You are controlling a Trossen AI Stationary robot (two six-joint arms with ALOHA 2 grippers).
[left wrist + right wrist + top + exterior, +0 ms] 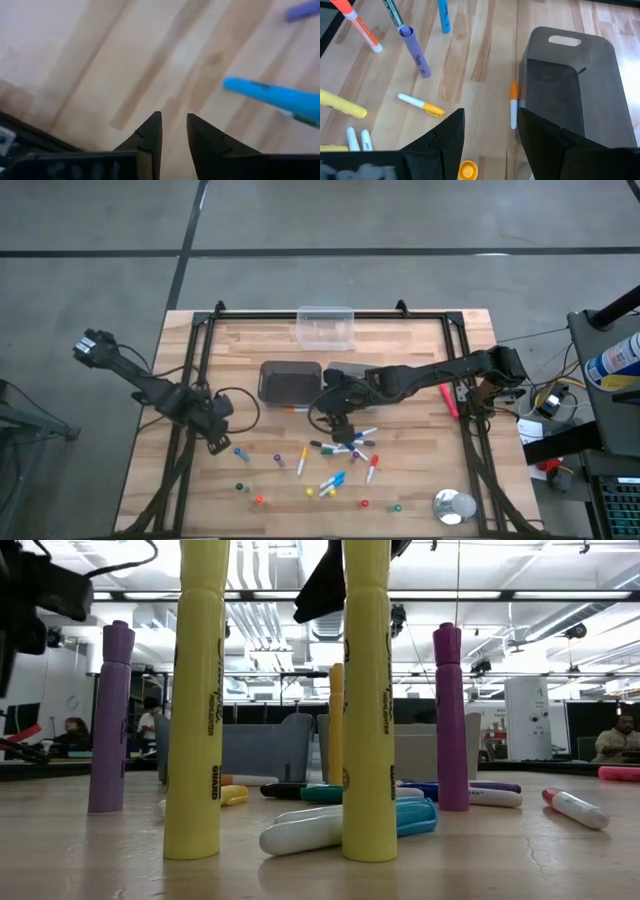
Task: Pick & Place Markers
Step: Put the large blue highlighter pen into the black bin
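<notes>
wooden table (pixel 420 490) strewn with markers (pixel 345 450); right gripper (pixel 490 135) wide, left gripper (pixel 174 131) narrow, both empty.

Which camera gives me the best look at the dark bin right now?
The right wrist view: the dark bin fills its right half, open top and handle slot visible, an orange-capped marker lying beside its wall. The high view shows it small, mid-table. The left wrist view misses it; the low view can't confirm it.
</notes>
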